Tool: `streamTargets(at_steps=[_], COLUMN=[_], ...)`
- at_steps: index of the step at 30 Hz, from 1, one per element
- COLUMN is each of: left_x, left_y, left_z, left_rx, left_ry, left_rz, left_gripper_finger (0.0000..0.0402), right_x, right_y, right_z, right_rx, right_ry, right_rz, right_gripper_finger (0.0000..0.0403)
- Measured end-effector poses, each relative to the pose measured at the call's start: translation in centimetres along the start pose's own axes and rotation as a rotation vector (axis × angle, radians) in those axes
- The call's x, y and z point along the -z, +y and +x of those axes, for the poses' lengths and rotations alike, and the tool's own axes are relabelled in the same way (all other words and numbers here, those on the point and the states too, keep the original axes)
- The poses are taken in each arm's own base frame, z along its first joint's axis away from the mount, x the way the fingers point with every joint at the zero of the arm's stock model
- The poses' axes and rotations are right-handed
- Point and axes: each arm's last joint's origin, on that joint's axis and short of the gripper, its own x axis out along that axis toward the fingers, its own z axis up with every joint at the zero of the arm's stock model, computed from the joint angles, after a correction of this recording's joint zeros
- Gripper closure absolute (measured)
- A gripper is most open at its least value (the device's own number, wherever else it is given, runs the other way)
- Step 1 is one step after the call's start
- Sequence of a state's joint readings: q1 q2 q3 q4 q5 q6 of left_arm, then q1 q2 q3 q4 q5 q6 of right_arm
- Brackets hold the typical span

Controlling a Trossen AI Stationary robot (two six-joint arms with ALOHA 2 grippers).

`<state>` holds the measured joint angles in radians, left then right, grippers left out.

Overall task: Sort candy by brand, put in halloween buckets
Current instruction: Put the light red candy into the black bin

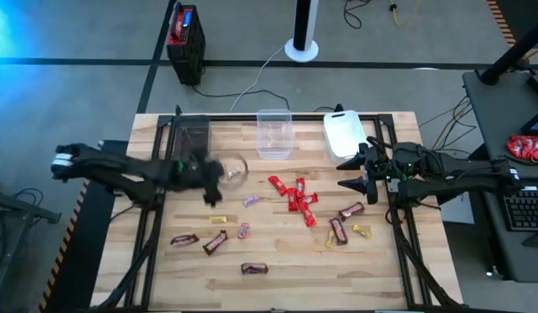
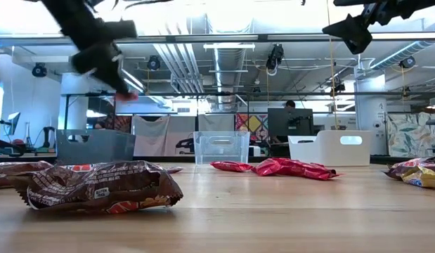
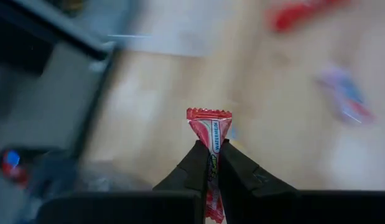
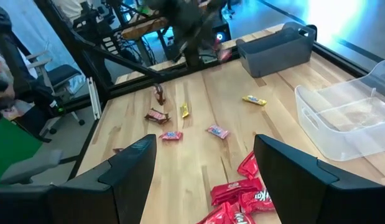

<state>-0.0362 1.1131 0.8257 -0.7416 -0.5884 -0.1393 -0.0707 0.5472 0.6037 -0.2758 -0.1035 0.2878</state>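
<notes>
Over the bench's (image 1: 277, 252) left half, the left claw (image 3: 212, 163) is pressed together on a small pink piece (image 3: 210, 129) with a "watermelon" label, wrapper end sticking up past the fingertips. In the high view that arm is motion-blurred, with the left claw near the dark smoky grey bin (image 1: 192, 136) at the back-left corner; the low view shows it raised well off the wood. The right claw (image 1: 354, 172) hangs above the right side, just in front of the white bin (image 1: 344, 133), fingers spread wide, holding nothing. The clear bin (image 1: 274, 133) sits between the grey and white ones along the back edge; the clear bin is empty. Loose candy on the bench: a cluster of shiny red bars (image 1: 295, 198) mid-bench in front of the clear bin, two dark brown bars (image 1: 344, 221) to their right with two tiny yellow pieces (image 1: 362, 231) beside them, three more brown bars (image 1: 215, 243) toward the front-left, another yellow piece (image 1: 217, 220) and two pink pieces (image 1: 251, 201) between the groups. A black-and-red box (image 1: 185, 39) stands on the floor beyond the bench. A person (image 2: 289, 105) is in the room behind, far off.
</notes>
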Motion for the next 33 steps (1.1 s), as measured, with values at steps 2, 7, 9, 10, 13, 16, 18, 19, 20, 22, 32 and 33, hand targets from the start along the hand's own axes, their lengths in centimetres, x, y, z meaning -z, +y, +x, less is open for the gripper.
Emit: streamTargets(at_steps=[2, 7, 9, 10, 13, 16, 18, 19, 20, 22, 32, 33], left_x=[-0.4, 0.4, 1.4, 2.0, 4.0, 5.3, 5.9, 6.1, 6.2, 6.2, 6.3, 6.3], left_y=[3.0, 10.2, 12.7, 13.8, 16.2, 16.8, 16.9, 16.9, 16.8, 16.8, 16.8, 16.8], left_z=[-0.6, -0.7, -0.1, 0.3, 1.8, 3.1, 3.7, 3.9, 4.1, 4.4, 5.0, 4.9], left_rx=[-0.050, -0.116, -0.118, -0.118, -0.060, -0.017, -0.053, -0.063, -0.062, -0.055, -0.071, -0.072], left_ry=[0.006, 0.044, 0.080, 0.102, 0.165, 0.199, 0.245, 0.267, 0.280, 0.284, 0.313, 0.311], left_rz=[-0.107, -0.393, -0.511, -0.570, -0.710, -0.743, -0.735, -0.727, -0.720, -0.714, -0.705, -0.705], left_gripper_finger=[0.0396, 0.0396, 0.0396, 0.0396, 0.0396, 0.0396, 0.0396, 0.0396, 0.0396, 0.0396, 0.0335, 0.0324], right_x=[0.0, 0.0, 0.0, 0.0, 0.0, 0.0, 0.0, 0.0, 0.0, 0.0, 0.0, 0.0], right_y=[0.0, 0.0, 0.0, 0.0, 0.0, 0.0, 0.0, 0.0, 0.0, 0.0, 0.0, 0.0], right_z=[0.0, 0.0, 0.0, 0.0, 0.0, 0.0, 0.0, 0.0, 0.0, 0.0, 0.0, 0.0], right_rx=[-0.001, 0.001, 0.001, 0.001, 0.001, 0.001, 0.001, 0.001, 0.001, 0.001, 0.001, 0.001], right_ry=[-0.005, -0.005, -0.005, -0.005, -0.005, -0.005, -0.005, -0.005, -0.005, -0.005, -0.005, -0.005], right_rz=[-0.004, -0.012, -0.012, -0.011, -0.011, -0.007, 0.000, 0.001, 0.001, 0.001, 0.000, 0.000], right_gripper_finger=[0.0138, 0.0138, 0.0138, 0.0138, 0.0138, 0.0138, 0.0138, 0.0138, 0.0138, 0.0138, 0.0138, 0.0138])
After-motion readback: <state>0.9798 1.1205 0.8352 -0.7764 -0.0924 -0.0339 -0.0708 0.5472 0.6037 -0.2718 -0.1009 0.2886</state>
